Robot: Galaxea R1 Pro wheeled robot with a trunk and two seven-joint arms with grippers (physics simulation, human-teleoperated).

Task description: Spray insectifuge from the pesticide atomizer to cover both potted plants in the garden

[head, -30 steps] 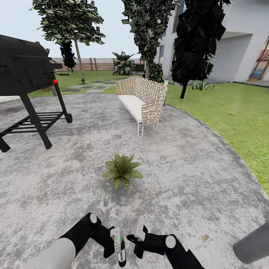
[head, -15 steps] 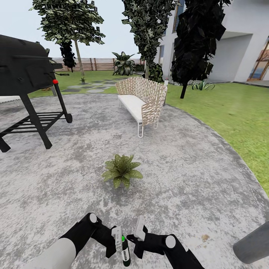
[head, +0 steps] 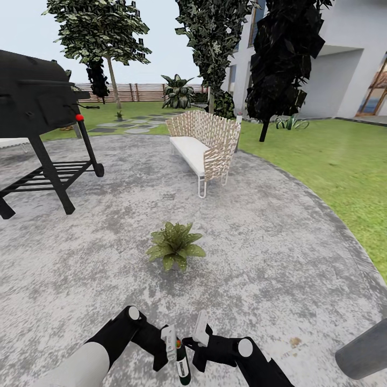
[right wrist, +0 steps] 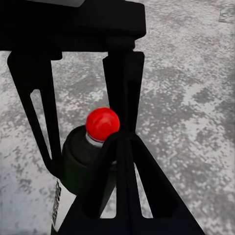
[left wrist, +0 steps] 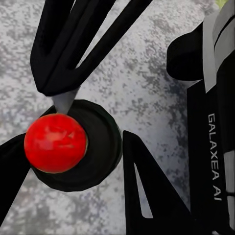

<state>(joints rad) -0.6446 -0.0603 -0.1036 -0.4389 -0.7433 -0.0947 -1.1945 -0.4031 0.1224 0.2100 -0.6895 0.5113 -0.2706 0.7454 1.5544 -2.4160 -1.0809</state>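
Because the left claw (head: 171,344) is clamped on the pesticide atomizer (head: 181,361), the bottle hangs low over the near edge of the patio (head: 279,258), probably carried toward the potted plant (head: 175,245) ahead at the patio's middle. The right claw (head: 196,337) hovers just beside it, fingers closed together at the red-tipped nozzle.

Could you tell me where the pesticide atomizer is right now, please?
In the head view the pesticide atomizer sits low and centre, held in the left gripper, close beside the right gripper, nearer than the potted plant.
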